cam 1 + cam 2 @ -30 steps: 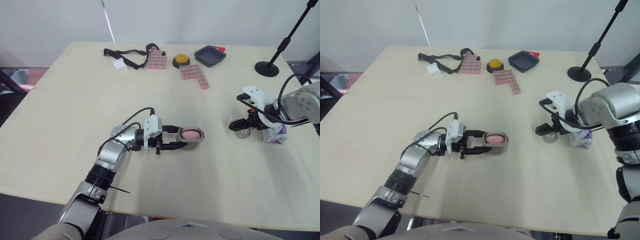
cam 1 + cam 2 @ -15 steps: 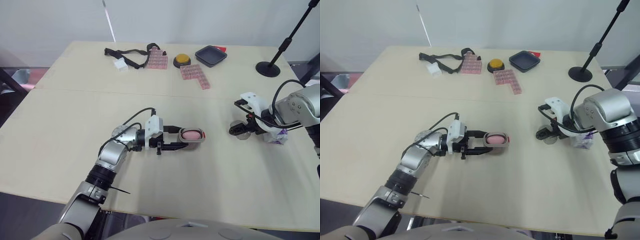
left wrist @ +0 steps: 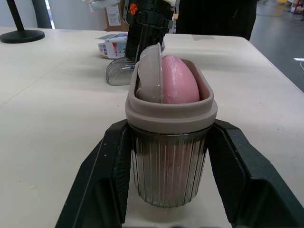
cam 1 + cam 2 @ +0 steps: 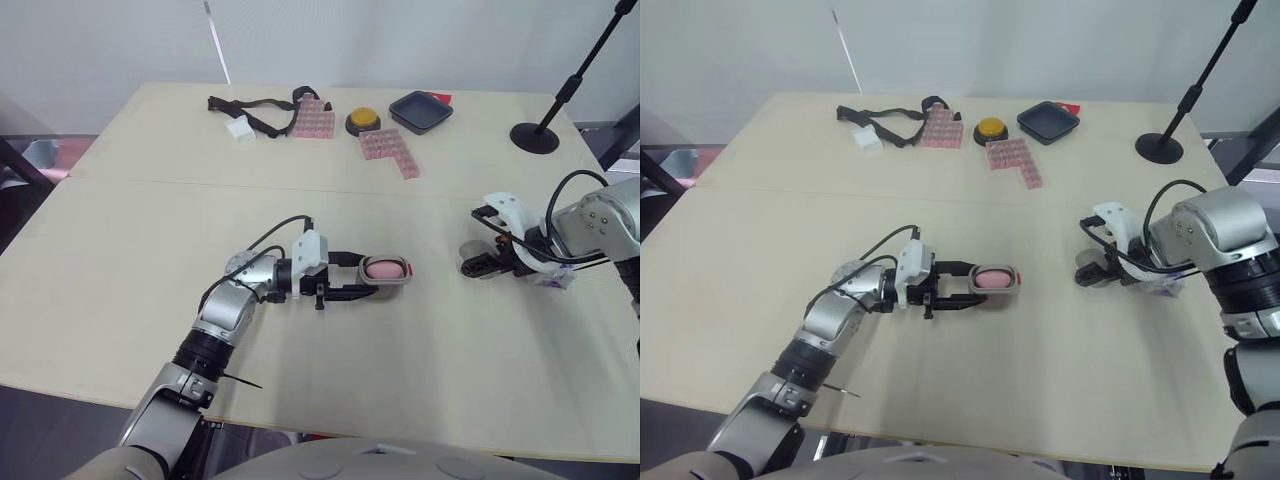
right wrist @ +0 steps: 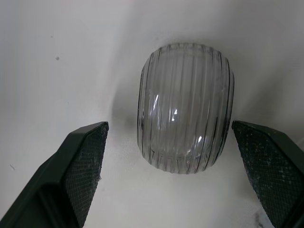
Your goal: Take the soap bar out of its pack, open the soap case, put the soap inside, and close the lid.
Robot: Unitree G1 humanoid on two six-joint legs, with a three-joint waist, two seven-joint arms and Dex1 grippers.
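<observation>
1. Already the bulk of the task looks done. The pink soap (image 3: pixel 178 80) sits inside the open soap case (image 3: pixel 168 175). Your left hand (image 4: pixel 358 275) clamps the case by its sides near the middle of the bench (image 4: pixel 120 250).
2. What is left is the lid (image 5: pixel 184 95). It lies on the bench well apart from the case. Your right hand (image 4: pixel 482 266) is spread wide on either side of it, and neither finger touches it.
3. The pack (image 3: pixel 113 46) lies just beside the right hand and, as I judge it, needs nothing more.
4. For room, the stretch of bench between lid and case is bare, so you have an open path across.
5. Tighter limits: the bench's right edge runs near your right arm. The stand base (image 4: pixel 534 137) and the tray (image 4: pixel 420 110) at the far side are well apart.
</observation>
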